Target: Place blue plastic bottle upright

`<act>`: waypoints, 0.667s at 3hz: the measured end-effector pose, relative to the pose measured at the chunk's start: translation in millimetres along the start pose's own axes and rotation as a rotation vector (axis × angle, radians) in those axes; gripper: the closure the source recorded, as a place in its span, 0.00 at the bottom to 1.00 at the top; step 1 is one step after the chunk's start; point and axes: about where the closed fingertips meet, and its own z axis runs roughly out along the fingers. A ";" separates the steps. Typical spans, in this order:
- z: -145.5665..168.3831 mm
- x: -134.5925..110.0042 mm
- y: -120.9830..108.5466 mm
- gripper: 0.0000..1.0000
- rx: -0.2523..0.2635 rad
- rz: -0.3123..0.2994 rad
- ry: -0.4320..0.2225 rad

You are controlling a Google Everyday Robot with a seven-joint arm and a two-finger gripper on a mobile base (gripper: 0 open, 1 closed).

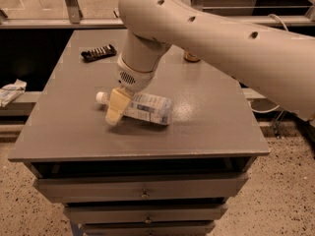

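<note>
Camera view: blue plastic bottle (pixel 150 109) lies sideways toward the worktop (pixel 211 117) front edge, gripper (pixel 116 111) at its neck, grasp state indeterminable; uprighting remains undone.

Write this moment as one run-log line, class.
object: blue plastic bottle, lying on its side on table | claw: over its neck end | status: not yet upright
</note>
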 end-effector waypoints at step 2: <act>-5.5 -3.0 -1.8 0.73 -0.007 0.000 -0.007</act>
